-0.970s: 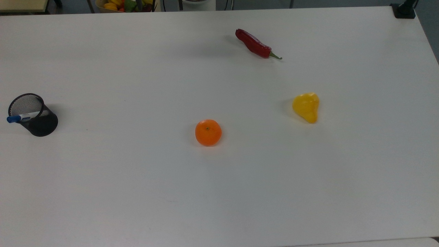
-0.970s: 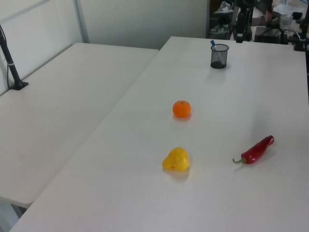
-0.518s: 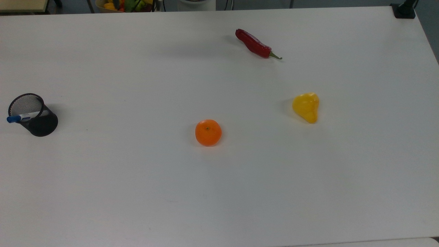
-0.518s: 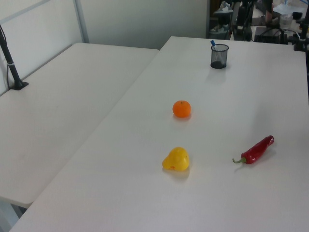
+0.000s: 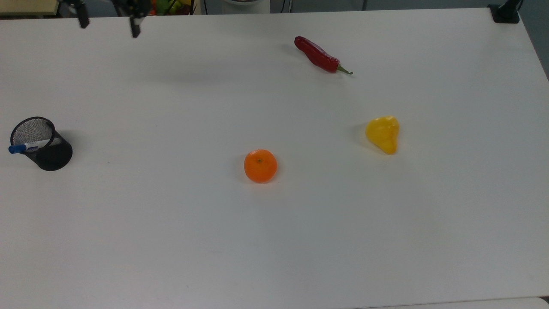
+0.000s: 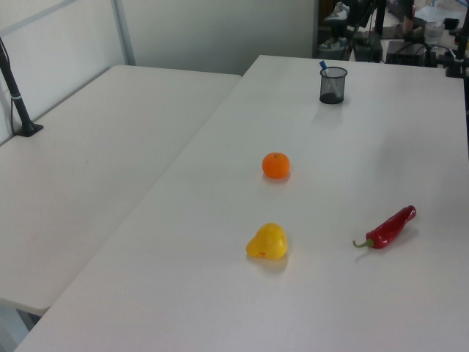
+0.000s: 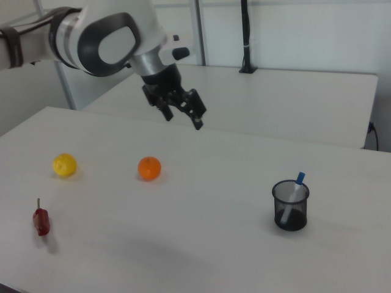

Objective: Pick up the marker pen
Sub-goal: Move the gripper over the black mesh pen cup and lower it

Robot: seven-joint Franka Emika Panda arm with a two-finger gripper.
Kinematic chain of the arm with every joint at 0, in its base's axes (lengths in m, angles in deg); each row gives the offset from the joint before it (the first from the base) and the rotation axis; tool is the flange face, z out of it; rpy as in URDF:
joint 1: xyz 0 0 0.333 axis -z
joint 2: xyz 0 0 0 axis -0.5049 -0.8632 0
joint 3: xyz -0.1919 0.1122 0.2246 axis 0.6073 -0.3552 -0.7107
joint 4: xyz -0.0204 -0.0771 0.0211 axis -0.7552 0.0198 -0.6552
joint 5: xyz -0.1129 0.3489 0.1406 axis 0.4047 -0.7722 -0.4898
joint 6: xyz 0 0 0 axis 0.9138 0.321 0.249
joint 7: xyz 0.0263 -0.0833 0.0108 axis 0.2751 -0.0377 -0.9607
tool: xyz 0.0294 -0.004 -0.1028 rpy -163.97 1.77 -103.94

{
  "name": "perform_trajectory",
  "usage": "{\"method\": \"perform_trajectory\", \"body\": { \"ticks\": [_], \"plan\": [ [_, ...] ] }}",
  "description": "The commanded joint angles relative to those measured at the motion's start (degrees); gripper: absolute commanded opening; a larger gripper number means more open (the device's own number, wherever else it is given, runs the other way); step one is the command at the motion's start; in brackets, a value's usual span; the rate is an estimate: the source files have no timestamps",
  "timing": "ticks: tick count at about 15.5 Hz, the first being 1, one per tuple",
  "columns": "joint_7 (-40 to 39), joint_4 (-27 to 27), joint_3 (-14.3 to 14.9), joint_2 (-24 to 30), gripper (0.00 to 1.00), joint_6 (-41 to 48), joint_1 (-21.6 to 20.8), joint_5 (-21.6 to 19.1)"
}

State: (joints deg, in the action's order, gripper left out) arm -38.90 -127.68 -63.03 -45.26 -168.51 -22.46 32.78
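Note:
The marker pen (image 5: pixel 28 146) has a white barrel and a blue cap, and it leans in a black mesh cup (image 5: pixel 48 151) at the top view's left edge. Its blue cap sticks out over the rim. The left view has the marker pen (image 6: pixel 322 65) and cup (image 6: pixel 333 85) at the far end of the table. The right view has the pen (image 7: pixel 297 181) and cup (image 7: pixel 290 207) at the right view's right. My gripper (image 5: pixel 108 23) hangs open and empty above the table's far edge, well away from the cup. In the right view the gripper (image 7: pixel 183 117) hovers high, to the left of the cup.
An orange (image 5: pixel 260 165) lies mid-table, a yellow fruit (image 5: pixel 383 133) to the top view's right of it, and a red chili (image 5: pixel 319 55) near the far edge. A post clamp (image 5: pixel 506 12) sits at the far right corner. A second table (image 6: pixel 88 169) adjoins.
My gripper's fingers have come into the top view at its upper left, and its shadow on the table has shifted left. The pen, cup and fruits have not moved.

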Motion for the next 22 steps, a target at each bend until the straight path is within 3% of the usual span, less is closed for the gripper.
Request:
{"method": "perform_trajectory", "body": {
  "ticks": [1,12,17,22],
  "plan": [
    [1.88,-0.07,3.86,-2.96,1.0,-8.52,0.57,0.76],
    [4.7,-0.07,6.78,-20.01,1.0,-41.57,5.67,-0.03],
    [5.4,1.59,6.78,-27.21,0.97,-51.16,6.73,-3.19],
    [5.32,5.82,6.43,-32.67,0.93,-56.09,9.18,-3.29]
  ]
}}
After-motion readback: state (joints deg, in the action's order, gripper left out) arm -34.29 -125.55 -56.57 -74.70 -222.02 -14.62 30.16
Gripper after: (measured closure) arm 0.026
